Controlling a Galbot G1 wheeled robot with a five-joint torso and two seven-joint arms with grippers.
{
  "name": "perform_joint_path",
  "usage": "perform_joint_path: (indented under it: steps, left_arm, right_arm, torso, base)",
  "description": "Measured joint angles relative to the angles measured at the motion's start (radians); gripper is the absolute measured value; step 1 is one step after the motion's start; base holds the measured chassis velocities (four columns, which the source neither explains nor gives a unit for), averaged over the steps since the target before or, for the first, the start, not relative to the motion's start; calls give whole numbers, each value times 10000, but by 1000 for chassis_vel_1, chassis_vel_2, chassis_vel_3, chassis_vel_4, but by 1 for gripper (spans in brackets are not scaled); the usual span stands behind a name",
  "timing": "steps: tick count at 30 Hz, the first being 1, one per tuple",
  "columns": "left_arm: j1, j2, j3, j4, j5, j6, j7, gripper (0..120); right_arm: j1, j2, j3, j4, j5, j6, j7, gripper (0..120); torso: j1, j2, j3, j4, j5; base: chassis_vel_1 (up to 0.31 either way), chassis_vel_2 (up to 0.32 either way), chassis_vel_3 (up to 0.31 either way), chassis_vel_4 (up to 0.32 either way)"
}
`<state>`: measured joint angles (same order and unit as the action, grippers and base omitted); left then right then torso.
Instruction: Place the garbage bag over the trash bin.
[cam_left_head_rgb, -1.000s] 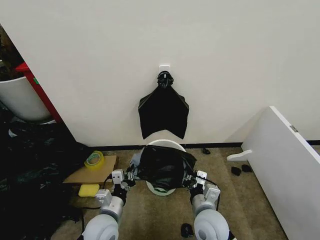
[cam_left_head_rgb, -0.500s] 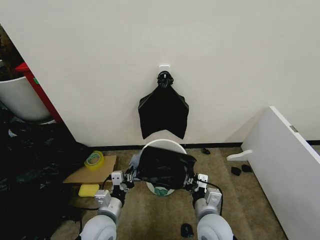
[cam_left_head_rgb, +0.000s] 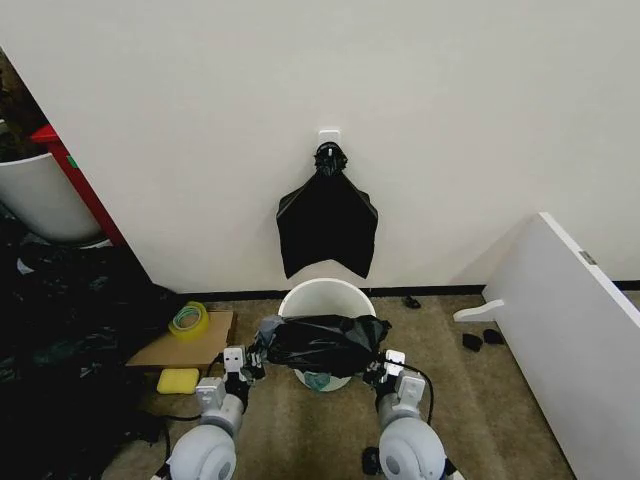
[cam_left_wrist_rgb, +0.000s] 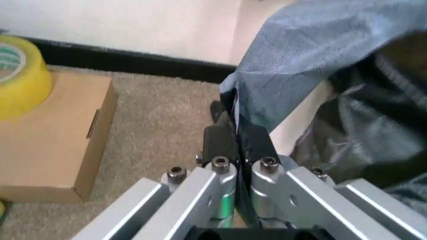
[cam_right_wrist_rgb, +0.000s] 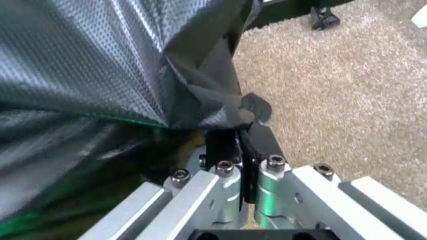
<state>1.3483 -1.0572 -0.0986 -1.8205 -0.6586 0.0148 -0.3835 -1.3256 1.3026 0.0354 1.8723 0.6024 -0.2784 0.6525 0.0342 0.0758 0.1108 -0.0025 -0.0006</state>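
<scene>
Stretching the bag (cam_left_head_rgb: 320, 343) across the bin's (cam_left_head_rgb: 322, 297) near side, left pincer (cam_left_head_rgb: 254, 357) and right pincer (cam_left_head_rgb: 378, 364) each pinch an edge.

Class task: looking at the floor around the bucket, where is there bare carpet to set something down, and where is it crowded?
Bare carpet lies right of the trash bin, bordered by the white panel, and nearer, between both arms. Crowded: cardboard box and tape roll left; the bin's front, where left gripper and right gripper pinch the garbage bag.

Black garbage bag (cam_left_head_rgb: 325, 343); cream-white trash bin (cam_left_head_rgb: 318, 298).
</scene>
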Motion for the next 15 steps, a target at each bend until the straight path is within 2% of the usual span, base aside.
perform_joint_path:
  steps: [9,13,14,15]
  left_arm:
    - [-98,-186,-38,376,282,-141,-238,0]
    - [80,-70,-64,-52,281,-120,-243,0]
    - [86,-67,-65,-67,281,-117,-243,1]
    - [188,-21,-83,-337,282,-32,-237,8]
  right_arm:
    - [-3,-36,13,-532,-863,529,-315,0]
    - [-143,-101,-19,-285,-913,545,-354,0]
    - [-158,-109,-21,-256,-918,544,-362,1]
    - [-301,-180,-34,-13,-962,536,-405,8]
  torso:
    - [0,0,0,-1,0]
    - [0,0,0,0,2]
    - [0,0,0,0,2]
    - [0,0,0,1,0]
  base:
    - [0,0,0,0]
    - [0,0,0,0]
    - [0,0,0,0]
    - [0,0,0,0]
